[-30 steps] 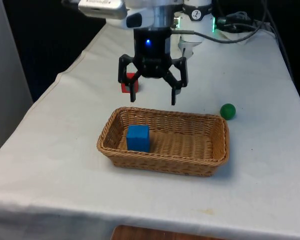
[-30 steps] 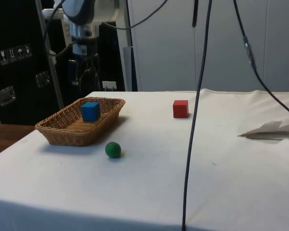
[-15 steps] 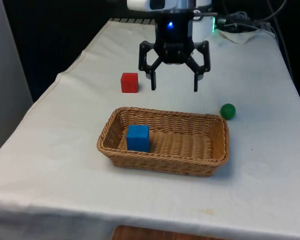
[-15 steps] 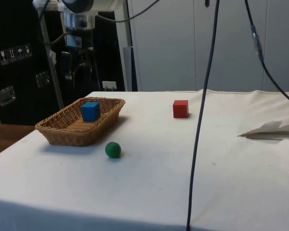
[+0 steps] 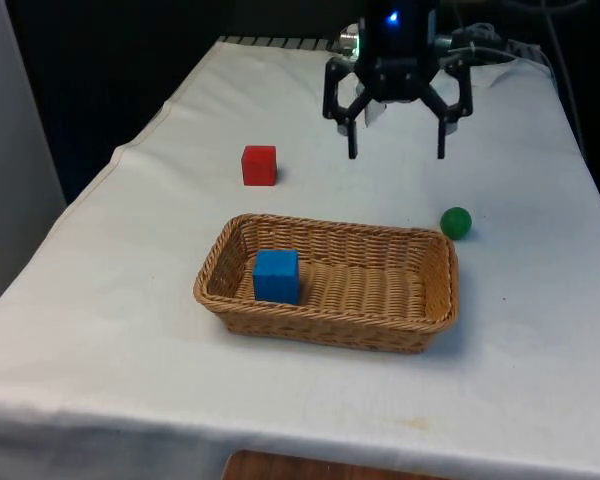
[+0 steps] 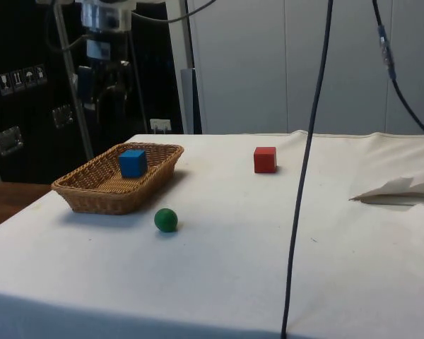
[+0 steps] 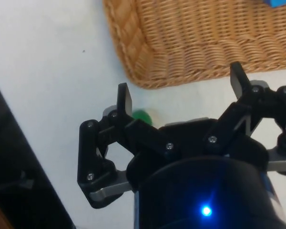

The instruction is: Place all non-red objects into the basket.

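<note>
A blue cube (image 5: 276,276) (image 6: 132,162) lies inside the wicker basket (image 5: 380,330) (image 6: 85,195) at its end on the front view's left. A green ball (image 5: 456,222) (image 6: 166,219) (image 7: 143,116) rests on the cloth just outside the basket's far corner on the front view's right. A red cube (image 5: 259,165) (image 6: 264,159) sits on the cloth beyond the basket, at the front view's left. My gripper (image 5: 397,150) (image 7: 180,93) hangs open and empty high above the basket.
A crumpled white sheet (image 6: 403,191) lies at the far right of the side view. Black cables (image 6: 307,141) hang down in front of the side camera. The basket's wall (image 7: 148,62) runs close under my fingers in the wrist view.
My open gripper has risen and travelled over the basket towards the front view's right. The cubes, ball and basket have stayed put.
</note>
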Controlling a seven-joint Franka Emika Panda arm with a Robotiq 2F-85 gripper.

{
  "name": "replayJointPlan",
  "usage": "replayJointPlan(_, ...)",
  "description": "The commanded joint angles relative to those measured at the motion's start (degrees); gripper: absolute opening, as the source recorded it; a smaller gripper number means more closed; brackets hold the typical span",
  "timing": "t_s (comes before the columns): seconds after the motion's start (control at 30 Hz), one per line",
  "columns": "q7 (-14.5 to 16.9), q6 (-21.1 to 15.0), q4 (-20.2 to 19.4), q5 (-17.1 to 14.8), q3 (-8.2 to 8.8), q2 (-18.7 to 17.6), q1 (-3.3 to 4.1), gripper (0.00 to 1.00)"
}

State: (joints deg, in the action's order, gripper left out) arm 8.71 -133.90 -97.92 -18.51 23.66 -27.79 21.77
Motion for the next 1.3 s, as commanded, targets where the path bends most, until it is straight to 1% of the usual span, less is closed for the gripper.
replayJointPlan(0.0, -0.80, 0.00, -0.63, 0.52, 0.23, 0.69, 0.63, 1.00)
replayJointPlan(0.03, -1.09, 0.06, -0.80, 0.74, 0.06, 0.92, 0.69, 1.00)
replayJointPlan(0.07, -0.69, 0.11, -0.29, 0.46, -0.40, 0.52, 0.17, 1.00)
replayJointPlan(0.1, -1.38, 0.06, -0.92, 0.92, -0.17, 1.20, 0.74, 1.00)
replayJointPlan(0.33, -3.50, -0.06, -2.75, 2.12, -2.06, 3.61, 1.20, 1.00)
replayJointPlan(0.37, -2.81, 0.17, -2.06, 1.66, -2.35, 2.98, 0.57, 1.00)
replayJointPlan(0.4, -3.78, -0.17, -3.09, 2.35, -2.29, 3.95, 1.26, 1.00)
replayJointPlan(0.47, -4.41, -0.46, -4.35, 2.75, -3.04, 5.10, 1.32, 1.00)
replayJointPlan(0.6, -4.87, -0.92, -6.19, 3.21, -3.78, 6.70, 1.43, 1.00)
replayJointPlan(0.63, -4.24, -0.11, -5.39, 2.69, -4.07, 6.07, 0.92, 1.00)
replayJointPlan(0.67, -4.93, -0.97, -6.70, 3.32, -3.95, 7.10, 1.43, 1.00)
replayJointPlan(0.8, -4.81, -1.09, -8.77, 3.72, -4.93, 8.88, 1.38, 1.00)
replayJointPlan(0.93, -4.47, -1.03, -9.91, 3.90, -5.61, 9.80, 1.32, 1.00)
replayJointPlan(0.97, -4.24, -0.40, -9.45, 3.50, -5.79, 9.57, 0.97, 1.00)
replayJointPlan(1.0, -4.41, -0.97, -10.08, 4.01, -5.79, 9.97, 1.32, 1.00)
replayJointPlan(1.23, -3.67, -0.86, -11.12, 4.70, -7.28, 10.71, 1.32, 1.00)
replayJointPlan(1.27, -3.61, -0.40, -10.49, 4.35, -7.22, 10.31, 0.97, 1.00)
